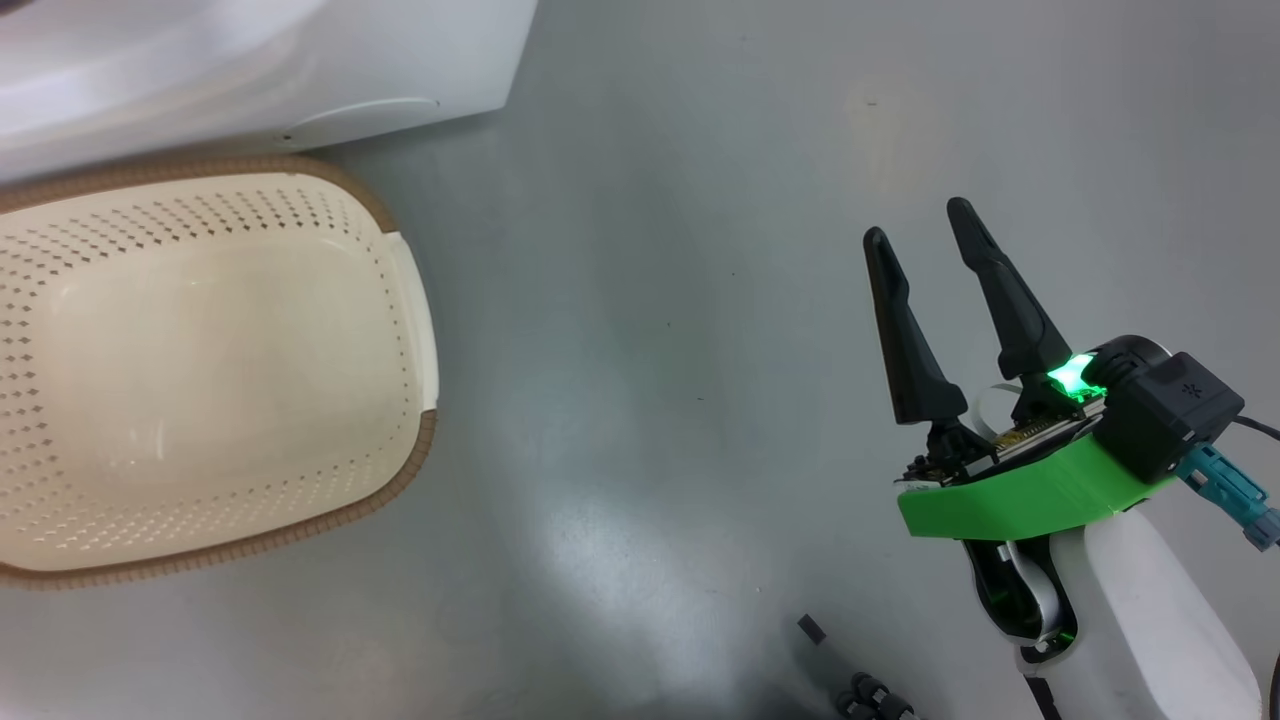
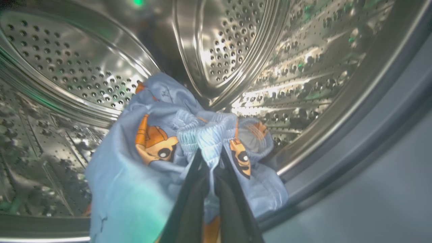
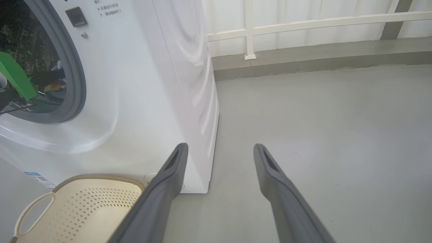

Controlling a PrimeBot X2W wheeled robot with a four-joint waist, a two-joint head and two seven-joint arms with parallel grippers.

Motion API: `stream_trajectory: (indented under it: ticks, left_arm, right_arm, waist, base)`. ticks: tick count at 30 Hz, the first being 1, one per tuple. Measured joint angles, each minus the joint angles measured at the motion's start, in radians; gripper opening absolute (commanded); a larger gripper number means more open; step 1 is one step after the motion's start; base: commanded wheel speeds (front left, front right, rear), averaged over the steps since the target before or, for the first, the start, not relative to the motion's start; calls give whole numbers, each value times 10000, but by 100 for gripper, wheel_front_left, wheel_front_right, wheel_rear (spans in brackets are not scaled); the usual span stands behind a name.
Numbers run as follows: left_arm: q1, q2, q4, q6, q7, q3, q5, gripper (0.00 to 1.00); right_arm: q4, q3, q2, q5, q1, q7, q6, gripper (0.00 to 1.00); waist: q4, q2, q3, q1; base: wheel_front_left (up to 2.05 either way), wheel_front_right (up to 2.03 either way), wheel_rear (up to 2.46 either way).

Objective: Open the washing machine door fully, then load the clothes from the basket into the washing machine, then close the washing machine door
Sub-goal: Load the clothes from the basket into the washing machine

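Two left fingers (image 2: 189,199) pinching one garment (image 2: 128,182), one basket (image 1: 250,215)

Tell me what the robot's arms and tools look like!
The right tool has two long, dark, tapering fingers on a bright green curved bracket with a glowing green light, a black box, a teal plug and a smooth white forearm. The left tool has the same dark fingers.

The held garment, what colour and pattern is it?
Light blue garment with orange-brown figures; clearest in left wrist view.
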Motion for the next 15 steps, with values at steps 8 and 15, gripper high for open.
stream_trajectory:
  ticks: [8,15]
  left_arm:
    - [-818,-19,1193,-31,196,-351,201,26]
    - [-921,-100,1553,-104,190,-351,15,100]
  right_arm:
    - [2,65,77,4,-62,0,0,100]
    - [27,42,127,4,-76,0,0,100]
  waist:
    - [-125,0,114,0]
    - [-56,0,-47,0]
  base:
    - [0,0,0]
    - [0,0,0]
